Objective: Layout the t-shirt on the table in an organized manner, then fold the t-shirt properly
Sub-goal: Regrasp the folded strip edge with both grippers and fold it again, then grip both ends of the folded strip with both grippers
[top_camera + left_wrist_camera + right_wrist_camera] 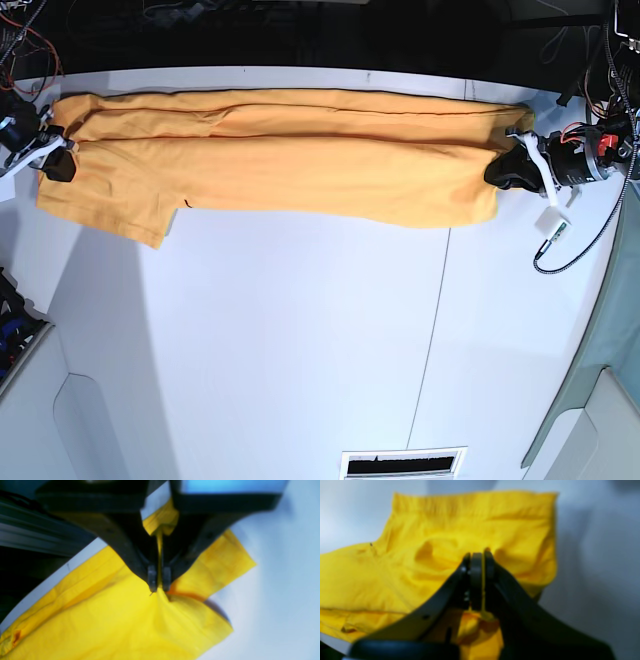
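Left wrist view: left gripper (pixel 159 585) pressed together on a pinch of the t-shirt (pixel 105 620), yellow cloth bunching up between the fingers (pixel 152 576) toward 12 o'clock; rest of the garment spreading toward 7 o'clock over the white table (pixel 282 585), a sleeve-like flap lying toward 3 o'clock. Right wrist view: right gripper (pixel 480 555) likewise clamped on a thin fold of the t-shirt (pixel 470 522), puckers radiating from the pinch, hemmed edge running along 12 o'clock, table (pixel 595 555) bare toward 3 o'clock. Base view: t-shirt (pixel 280 160) stretched in a long band across the far side of the table (pixel 300 340), around 12 o'clock, right gripper (pixel 60 165) at its 9 o'clock end, left gripper (pixel 505 168) at its 3 o'clock end. Soft, light, limp cloth by the look of it: likely to sag and wrinkle when slackened, slipping little; best taken at hems, shoulders or corners, both ends lifted together.
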Motion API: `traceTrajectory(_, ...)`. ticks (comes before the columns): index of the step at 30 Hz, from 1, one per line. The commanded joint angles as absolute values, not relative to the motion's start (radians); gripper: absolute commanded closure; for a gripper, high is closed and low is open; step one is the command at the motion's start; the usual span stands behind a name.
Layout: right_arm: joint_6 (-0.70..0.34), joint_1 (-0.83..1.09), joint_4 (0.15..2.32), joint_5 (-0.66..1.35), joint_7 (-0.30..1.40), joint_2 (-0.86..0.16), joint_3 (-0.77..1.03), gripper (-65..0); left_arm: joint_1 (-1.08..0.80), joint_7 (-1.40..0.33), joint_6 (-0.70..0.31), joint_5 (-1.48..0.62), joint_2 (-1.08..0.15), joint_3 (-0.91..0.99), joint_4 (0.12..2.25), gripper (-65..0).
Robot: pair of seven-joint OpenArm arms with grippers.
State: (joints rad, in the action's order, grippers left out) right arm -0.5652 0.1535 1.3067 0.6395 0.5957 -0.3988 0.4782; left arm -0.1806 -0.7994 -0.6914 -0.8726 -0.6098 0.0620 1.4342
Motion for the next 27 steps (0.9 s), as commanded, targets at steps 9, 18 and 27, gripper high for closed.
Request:
traceTrajectory(9,-0.572,0.142,1.325,0.657,0.576,-0.361,0.492,-24.2,-0.191,-0.783,-0.698,-0.894,-0.629,0.071,1.446,-24.1)
traceTrajectory(18,-0.572,0.132,1.438,0.681,0.575,-0.366,0.595,-24.2,-0.191,-0.783,-0.698,-0.924,-0.629,0.073,1.446,-24.1)
traceTrajectory(27,-0.572,0.106,1.438,0.765,0.619,-0.363,0.585,-24.2,-0.189,-0.765,-0.698,-0.915,-0.619,0.123,1.447,-24.1)
